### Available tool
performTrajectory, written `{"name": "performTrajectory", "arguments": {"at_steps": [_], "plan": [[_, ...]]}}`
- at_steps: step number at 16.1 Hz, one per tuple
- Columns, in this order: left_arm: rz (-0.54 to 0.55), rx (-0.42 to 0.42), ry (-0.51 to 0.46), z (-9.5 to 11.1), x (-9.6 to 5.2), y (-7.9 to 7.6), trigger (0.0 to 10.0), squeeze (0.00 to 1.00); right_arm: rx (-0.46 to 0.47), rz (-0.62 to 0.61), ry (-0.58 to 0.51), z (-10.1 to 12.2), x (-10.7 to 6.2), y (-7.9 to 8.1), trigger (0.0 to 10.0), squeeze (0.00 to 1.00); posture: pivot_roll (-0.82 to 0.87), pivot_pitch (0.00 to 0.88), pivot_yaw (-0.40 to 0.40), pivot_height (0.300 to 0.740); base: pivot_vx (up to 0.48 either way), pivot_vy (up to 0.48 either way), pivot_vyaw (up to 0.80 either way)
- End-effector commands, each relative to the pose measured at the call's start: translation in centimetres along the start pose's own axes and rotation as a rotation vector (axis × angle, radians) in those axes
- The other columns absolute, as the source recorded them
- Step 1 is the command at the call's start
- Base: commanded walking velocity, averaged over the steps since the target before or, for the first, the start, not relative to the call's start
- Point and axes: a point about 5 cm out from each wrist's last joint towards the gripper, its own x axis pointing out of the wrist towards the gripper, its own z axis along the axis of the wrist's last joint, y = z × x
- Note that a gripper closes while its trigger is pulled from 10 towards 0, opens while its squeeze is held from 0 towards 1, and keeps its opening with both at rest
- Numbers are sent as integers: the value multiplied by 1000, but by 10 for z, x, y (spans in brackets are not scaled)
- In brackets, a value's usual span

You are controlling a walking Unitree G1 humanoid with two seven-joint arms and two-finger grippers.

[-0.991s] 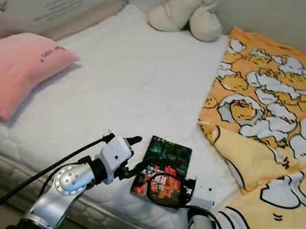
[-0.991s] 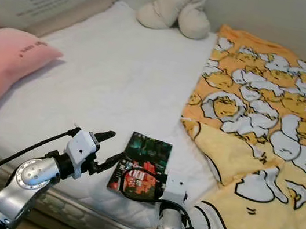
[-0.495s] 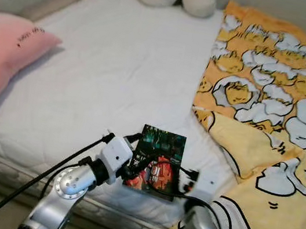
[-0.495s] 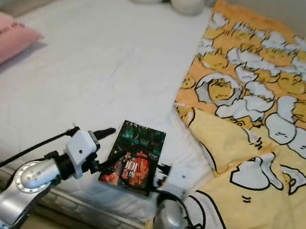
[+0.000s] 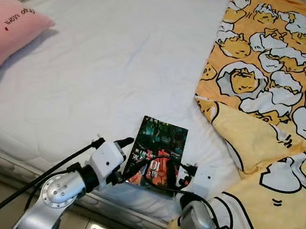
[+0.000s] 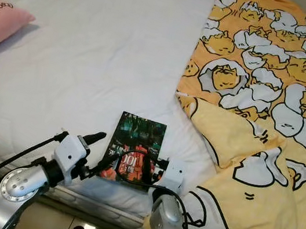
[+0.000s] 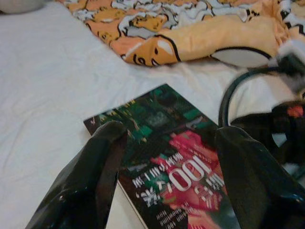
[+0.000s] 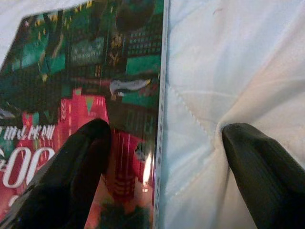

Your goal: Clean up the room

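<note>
White bed (image 5: pixel 110 54), yellow blanket (image 5: pixel 273 99) on its right side. Book (image 5: pixel 157 153) lies flat nr bed's front edge, long axis running front-to-back, title end twd robot. Left gripper (image 7: pixel 167 157) spread wide over cover; right gripper (image 8: pixel 162 157) spread across book's right edge.

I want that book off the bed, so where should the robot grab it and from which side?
Probably by the book's right long edge, coming from the blanket side: it lies flat, so a finger must slide under there. Only the right gripper is open astride that edge; the left gripper is above the cover.
</note>
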Motion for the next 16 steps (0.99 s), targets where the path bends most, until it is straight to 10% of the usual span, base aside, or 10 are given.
{"name": "performTrajectory", "arguments": {"at_steps": [1,6,16], "plan": [[2,-3,8,0,-4,-1,10000,0,45,52,73,-27,-13,27,10000,0,212,292,-42,740,0,0,0],[9,-10,10,1,-1,-1,10000,0,-128,103,54,-34,-25,38,10000,0,205,271,-41,740,0,0,0],[22,-11,17,0,1,2,10000,0,-62,157,162,-43,-19,38,10000,0,210,269,-48,740,0,0,0]]}}
